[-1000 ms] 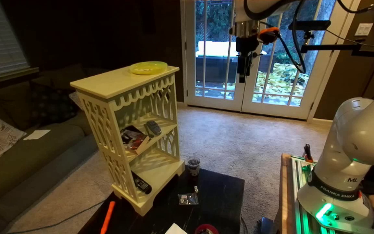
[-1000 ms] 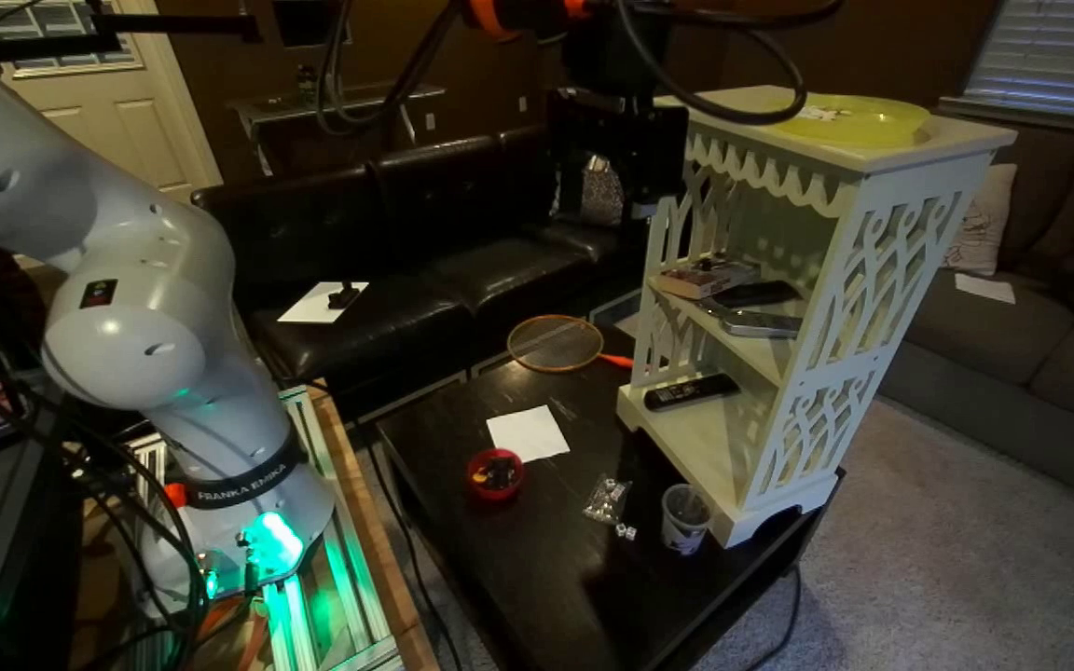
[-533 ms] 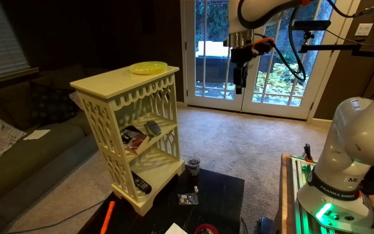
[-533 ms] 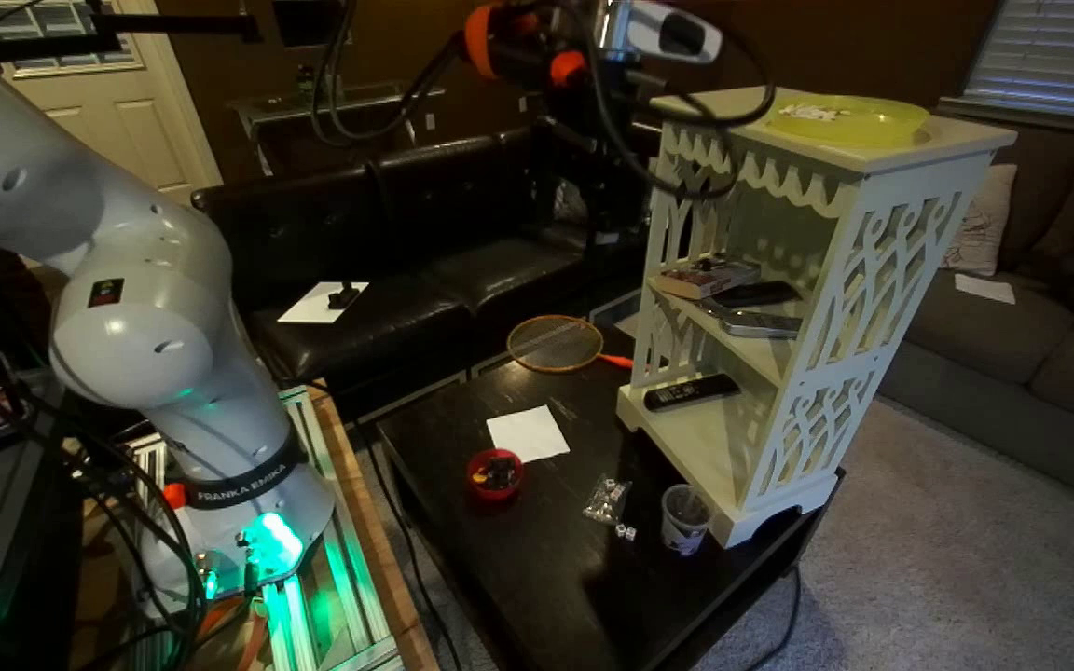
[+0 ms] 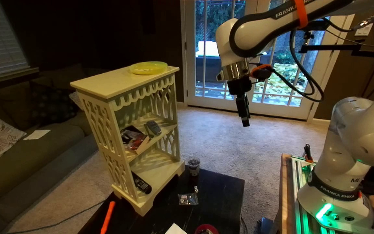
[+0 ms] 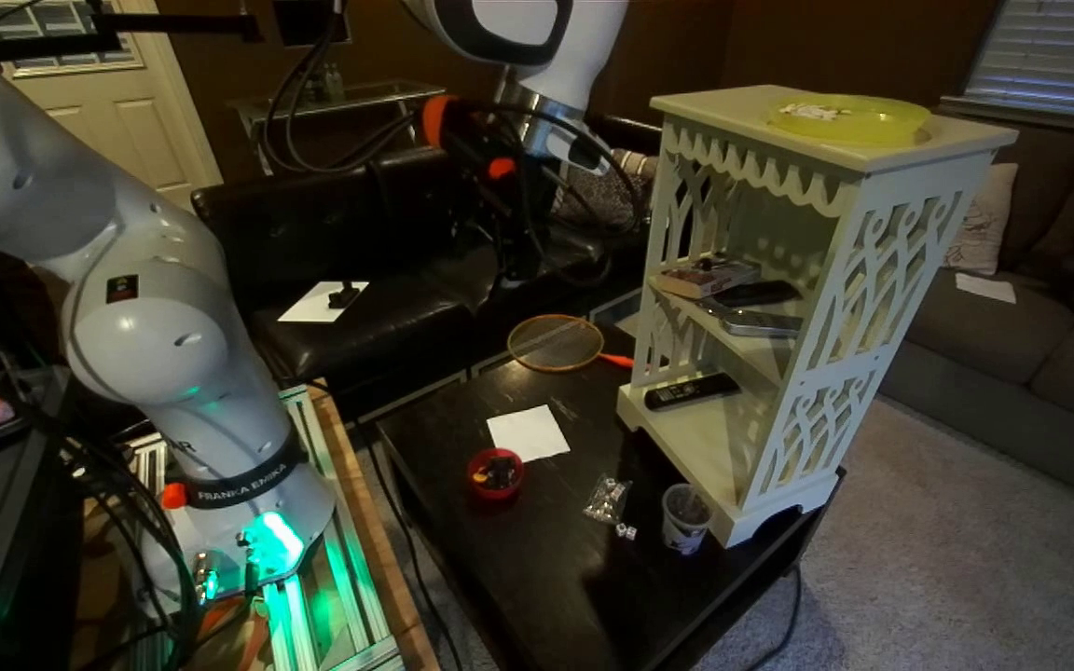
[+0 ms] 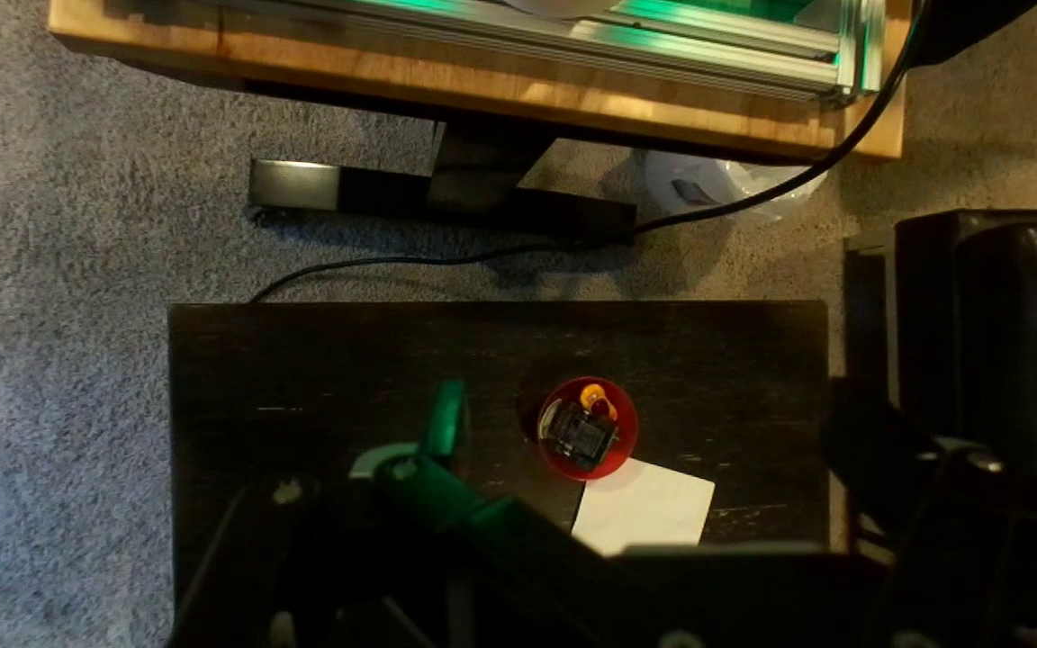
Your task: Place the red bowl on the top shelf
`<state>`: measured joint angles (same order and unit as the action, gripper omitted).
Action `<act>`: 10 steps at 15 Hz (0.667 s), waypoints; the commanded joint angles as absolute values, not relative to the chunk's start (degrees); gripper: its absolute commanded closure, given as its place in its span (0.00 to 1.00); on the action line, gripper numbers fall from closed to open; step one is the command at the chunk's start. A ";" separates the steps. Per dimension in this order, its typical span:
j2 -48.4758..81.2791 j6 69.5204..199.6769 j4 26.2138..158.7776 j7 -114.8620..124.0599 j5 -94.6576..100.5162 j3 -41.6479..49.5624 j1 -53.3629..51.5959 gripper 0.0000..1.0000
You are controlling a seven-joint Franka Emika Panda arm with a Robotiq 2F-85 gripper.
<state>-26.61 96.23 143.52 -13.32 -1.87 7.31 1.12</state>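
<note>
The red bowl [image 7: 625, 441] stands upright on the dark table [image 6: 444, 419], at the corner of a white paper. It holds a black object and a small orange piece. In an exterior view the bowl [image 6: 498, 495] shows whole; in an exterior view the bowl [image 5: 205, 225] is cut by the bottom edge. My gripper [image 7: 651, 416] is open and empty, fingers wide apart, high above the bowl, which appears between the fingers in the wrist view. The gripper [image 5: 245, 123] hangs tilted in the air, away from the rack. The top shelf [image 5: 109, 83] is the cream board of the lattice rack.
A yellow-green plate [image 6: 859, 121] sits on the rack's top. The inner shelves hold a book [image 5: 135, 141] and remotes [image 5: 141, 184]. On the table lie a white paper [image 6: 530, 433], a plastic cup [image 6: 684, 531], a small bag [image 6: 607, 500] and a racket [image 6: 556, 343].
My gripper has moved down and away from the rack, and now tilts. The arm's forearm has come lower into view. The bowl and the rack have not moved.
</note>
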 commanded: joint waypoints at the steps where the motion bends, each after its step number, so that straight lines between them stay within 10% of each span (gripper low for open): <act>1: -26.57 96.09 143.16 -13.51 -2.00 7.19 1.78 0.00; 10: -12.81 129.66 153.89 -15.31 -14.42 6.43 -1.18 0.00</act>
